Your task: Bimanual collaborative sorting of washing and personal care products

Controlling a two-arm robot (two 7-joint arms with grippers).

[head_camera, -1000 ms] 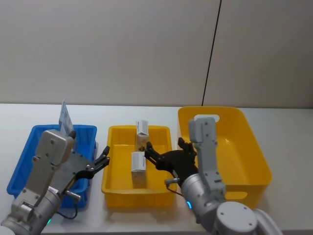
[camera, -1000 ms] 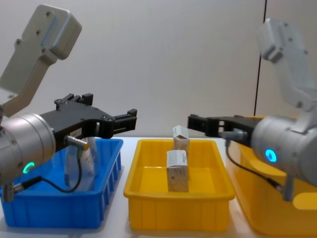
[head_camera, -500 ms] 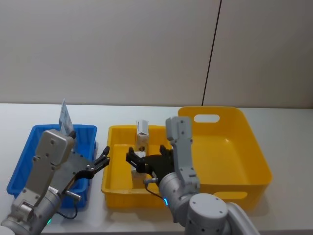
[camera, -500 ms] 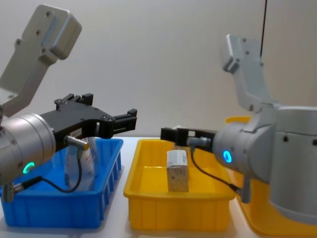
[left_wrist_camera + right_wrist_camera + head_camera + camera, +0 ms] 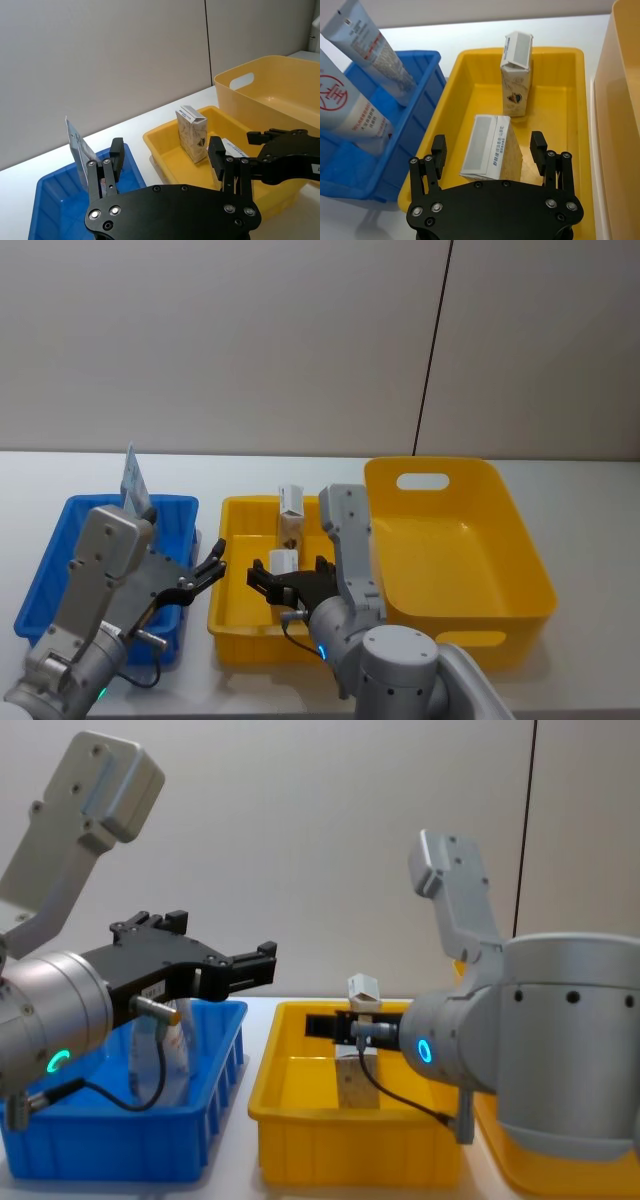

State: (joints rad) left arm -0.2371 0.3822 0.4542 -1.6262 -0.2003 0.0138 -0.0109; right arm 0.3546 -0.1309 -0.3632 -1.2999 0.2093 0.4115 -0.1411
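While pouch (image 5: 347,107) and tube (image 5: 367,42) sit in blue bin (image 5: 427,85), both cartons (image 5: 516,75) wait in small yellow bin (image 5: 545,52), so halfway-ish; right gripper (image 5: 488,144) wide around nearer carton (image 5: 492,155), left gripper (image 5: 208,568) wide, hovering by blue bin.

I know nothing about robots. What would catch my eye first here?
The two black claws: the right gripper hangs open over the nearer carton in the small yellow tray, while the left gripper hovers open above the right end of the blue bin. In that bin a pale-blue pouch and a tube lean upright.
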